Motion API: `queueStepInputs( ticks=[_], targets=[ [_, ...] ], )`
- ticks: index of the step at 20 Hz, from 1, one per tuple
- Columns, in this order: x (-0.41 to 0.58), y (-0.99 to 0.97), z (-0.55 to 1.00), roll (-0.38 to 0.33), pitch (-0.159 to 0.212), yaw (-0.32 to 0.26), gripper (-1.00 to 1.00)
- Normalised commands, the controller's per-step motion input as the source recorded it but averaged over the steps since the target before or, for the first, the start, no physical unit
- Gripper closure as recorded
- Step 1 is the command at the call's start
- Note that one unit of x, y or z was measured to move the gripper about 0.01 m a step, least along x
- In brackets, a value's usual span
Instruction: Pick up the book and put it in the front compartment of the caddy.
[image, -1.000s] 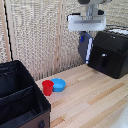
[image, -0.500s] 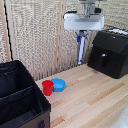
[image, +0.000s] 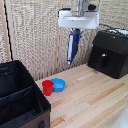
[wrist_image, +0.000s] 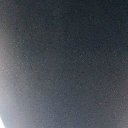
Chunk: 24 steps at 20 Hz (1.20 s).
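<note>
The arm's fingers (image: 74, 33) point straight down, clamped on the book (image: 73, 46), which hangs edge-down high above the tabletop (image: 90, 95), well apart from the caddy (image: 20, 97)

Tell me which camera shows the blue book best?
The exterior view: the book hangs edge-on from the gripper, high above the table. The wrist view shows only a blurred dark surface filling the picture, probably its cover.
</note>
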Motion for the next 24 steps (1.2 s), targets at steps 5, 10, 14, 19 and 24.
queueStepInputs(
  ticks=[5,10,14,19,24],
  targets=[
    [-0.05,0.52,0.4,0.0,-0.007,-0.193,1.0],
    [-0.068,0.52,0.38,0.0,0.0,-0.176,1.0],
    [-0.074,0.61,0.35,0.0,0.0,-0.133,1.0],
    [-0.034,0.69,0.29,-0.005,0.01,-0.108,1.0],
    [0.0,0.8,0.04,-0.014,0.073,-0.078,1.0]
  ],
)
